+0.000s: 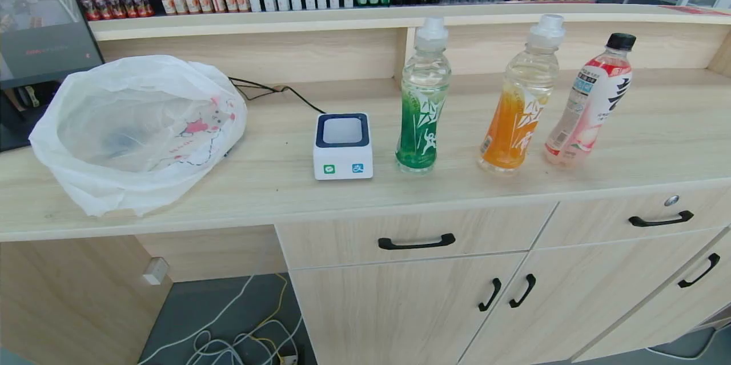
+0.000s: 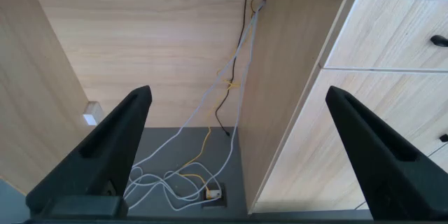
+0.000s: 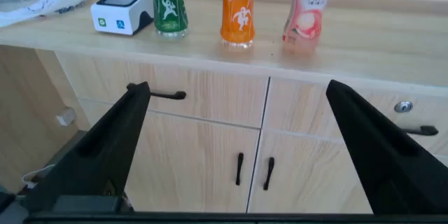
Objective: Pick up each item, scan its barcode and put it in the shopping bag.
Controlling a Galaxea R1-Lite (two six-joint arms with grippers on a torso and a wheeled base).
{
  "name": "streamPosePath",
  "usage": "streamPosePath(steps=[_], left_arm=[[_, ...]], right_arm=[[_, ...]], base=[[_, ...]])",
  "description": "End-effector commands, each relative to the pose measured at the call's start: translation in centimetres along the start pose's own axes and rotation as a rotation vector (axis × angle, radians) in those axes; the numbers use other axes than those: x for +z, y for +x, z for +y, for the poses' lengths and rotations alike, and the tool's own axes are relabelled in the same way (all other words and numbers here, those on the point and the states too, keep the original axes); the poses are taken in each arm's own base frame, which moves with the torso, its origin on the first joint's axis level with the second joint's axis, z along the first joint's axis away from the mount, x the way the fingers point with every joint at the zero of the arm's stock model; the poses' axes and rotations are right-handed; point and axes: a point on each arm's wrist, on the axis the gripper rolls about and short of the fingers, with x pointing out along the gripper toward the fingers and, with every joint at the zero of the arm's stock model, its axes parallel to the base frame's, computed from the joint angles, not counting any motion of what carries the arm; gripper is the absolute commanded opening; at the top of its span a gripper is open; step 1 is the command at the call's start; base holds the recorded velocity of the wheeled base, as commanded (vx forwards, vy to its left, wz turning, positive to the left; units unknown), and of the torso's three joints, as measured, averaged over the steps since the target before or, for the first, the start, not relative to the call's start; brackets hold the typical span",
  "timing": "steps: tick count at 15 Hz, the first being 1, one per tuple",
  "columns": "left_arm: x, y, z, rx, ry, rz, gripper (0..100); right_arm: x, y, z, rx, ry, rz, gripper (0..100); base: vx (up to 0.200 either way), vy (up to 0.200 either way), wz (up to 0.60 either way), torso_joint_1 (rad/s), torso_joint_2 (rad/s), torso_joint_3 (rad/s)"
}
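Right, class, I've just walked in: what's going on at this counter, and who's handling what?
Nothing is being handled yet. A green bottle, an orange bottle and a pink bottle stand on the counter beside the scanner. The shopping bag sits open at the robot's left. The left gripper and right gripper are open and hold nothing, low in front of the cabinets.

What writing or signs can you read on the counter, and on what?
Scanner: two small icons, one green, one blue; no readable words.
Green bottle, orange bottle, pink bottle: label print too blurred to read.
Shopping bag: pink print, too blurred to read.
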Motion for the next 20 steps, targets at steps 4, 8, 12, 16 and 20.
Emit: streamPosePath(steps=[4,8,12,16,20], left_arm=[[0.0,0.0,0.0,-0.001,-0.001,0.000,100],[0.0,0.0,0.0,-0.001,-0.001,0.000,100],[0.0,0.0,0.0,0.001,-0.001,0.000,100],[0.0,0.0,0.0,-0.001,0.001,0.000,100],[0.0,0.0,0.0,0.001,-0.001,0.000,100]], right_arm=[[2.6,9.8,-1.9,0.111,-0.070,0.049,100],[1.5,13.2,-0.7,0.243,-0.099,0.073,100],[0.1,14.9,0.2,0.242,-0.097,0.122,100],[-1.5,14.2,2.8,0.255,-0.072,0.195,100],[-1.2,14.8,4.4,0.343,-0.002,0.205,100]], base=[[0.000,0.000,0.00,0.000,0.00,0.000],[0.000,0.000,0.00,0.000,0.00,0.000],[0.000,0.000,0.00,0.000,0.00,0.000],[0.000,0.000,0.00,0.000,0.00,0.000],[0.000,0.000,0.00,0.000,0.00,0.000]])
